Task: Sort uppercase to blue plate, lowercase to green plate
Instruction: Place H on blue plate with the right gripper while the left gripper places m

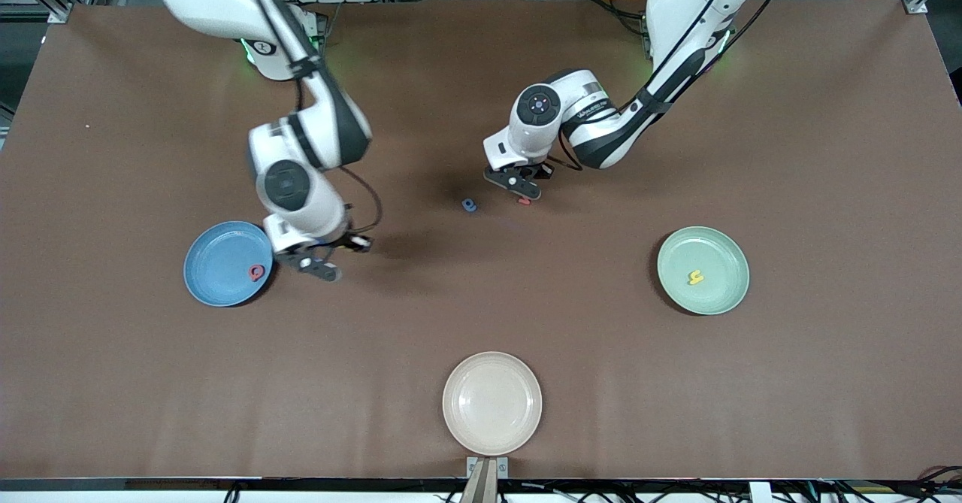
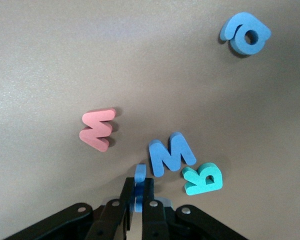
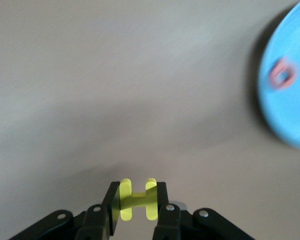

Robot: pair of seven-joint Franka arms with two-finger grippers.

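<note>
Beside blue plate (image 1: 218, 262), red Q (image 1: 257, 272) inside: right gripper (image 3: 136, 202) clamped on yellow H (image 3: 137, 199); mid-table, left gripper (image 2: 138, 197) pinching small blue letter (image 2: 139, 187) upright; yellow h (image 1: 696, 277) on green plate (image 1: 714, 292).

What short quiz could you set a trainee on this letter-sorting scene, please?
1. True or false: the right gripper is shut on the yellow H.
2. The Q on the blue plate is: A yellow, B red, C teal?
3. Fill in: the yellow h lies on the ___ plate.
Key: 1 true; 2 B; 3 green.
</note>
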